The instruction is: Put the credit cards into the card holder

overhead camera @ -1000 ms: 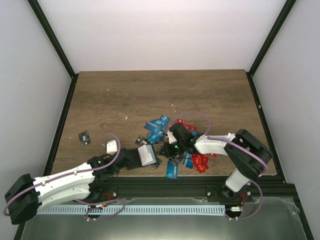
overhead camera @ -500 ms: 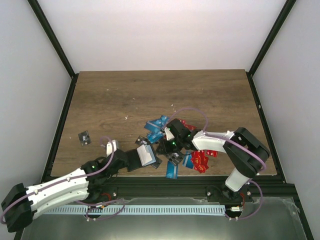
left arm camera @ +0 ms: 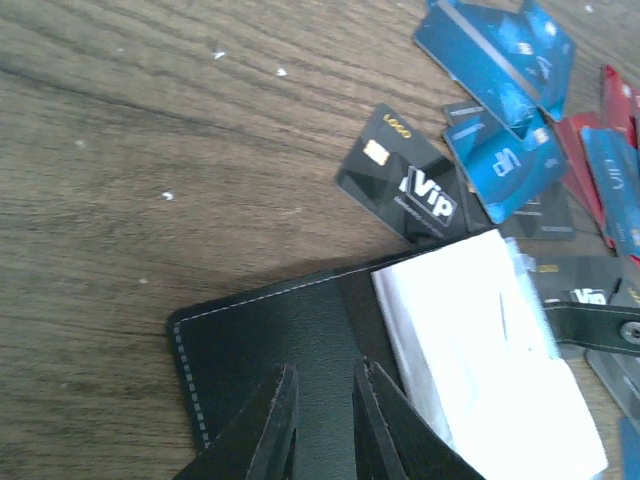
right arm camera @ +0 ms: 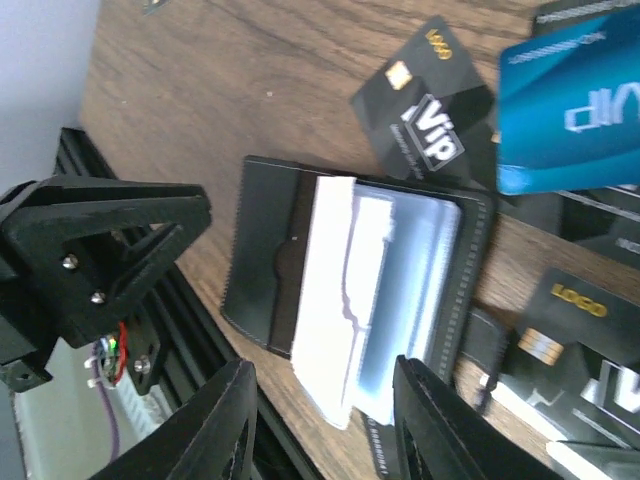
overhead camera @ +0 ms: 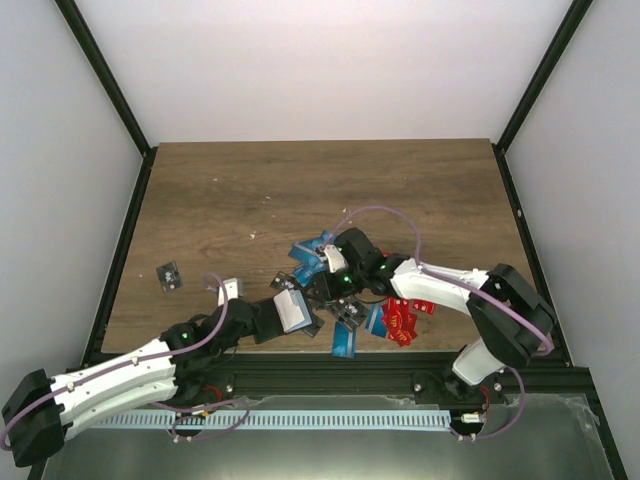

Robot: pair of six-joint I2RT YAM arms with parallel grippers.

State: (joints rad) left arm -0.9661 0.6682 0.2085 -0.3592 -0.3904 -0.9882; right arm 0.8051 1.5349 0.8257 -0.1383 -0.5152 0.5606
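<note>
The card holder lies open near the front edge, with a black flap and pale clear sleeves. Its clasp tab points toward the pile. My left gripper stands on the flap with its jaws nearly together, a strip of the flap between them. My right gripper hangs open just over the sleeves with nothing in it. The credit cards lie scattered right of the holder: a black VIP card, blue cards and red cards.
One black card lies alone at the far left of the table. The black frame rail runs along the near edge just in front of the holder. The left arm's black wrist mount sits close to the holder's left side.
My right jaws went from shut to open, and the right wrist shifted slightly back and left over the holder. My left jaws narrowed onto the flap.
</note>
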